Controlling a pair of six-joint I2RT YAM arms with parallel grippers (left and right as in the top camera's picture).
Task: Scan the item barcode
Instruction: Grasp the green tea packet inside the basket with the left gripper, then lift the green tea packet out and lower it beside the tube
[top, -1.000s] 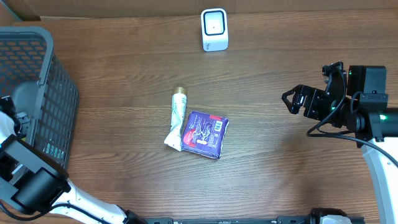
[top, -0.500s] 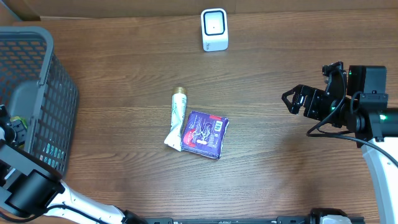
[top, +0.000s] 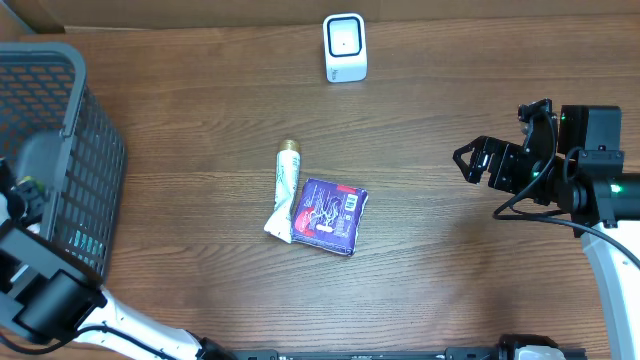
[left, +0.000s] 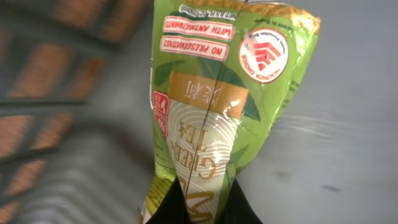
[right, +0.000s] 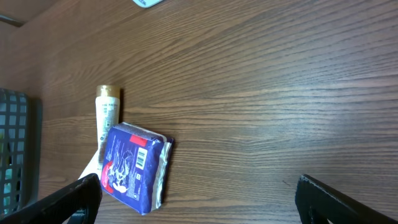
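Green tea packet (left: 205, 124), a glossy foil pouch, is sitting down inside the dark grey plastic mesh basket (top: 90, 130) at the left edge of the tabletop (top: 450, 280). The left fingers (left: 168, 213) are pinching its lower end, closed right down on the foil. No barcode is showing on the face toward the wrist camera.

To do this step well, the left arm should be lifting the green tea packet straight up until it clears the basket wall. It should keep the pinch firm so the slick foil does not slide, then turn the packet until the barcode side is facing the scanner.

At the right edge, the right fingers (right: 339, 200) are hovering spread wide and holding nothing. A white tube with a gold cap (top: 287, 180) and a purple packet (top: 330, 216) are lying mid-tabletop, touching. The small white scanner (top: 345, 47) is standing at the far edge.
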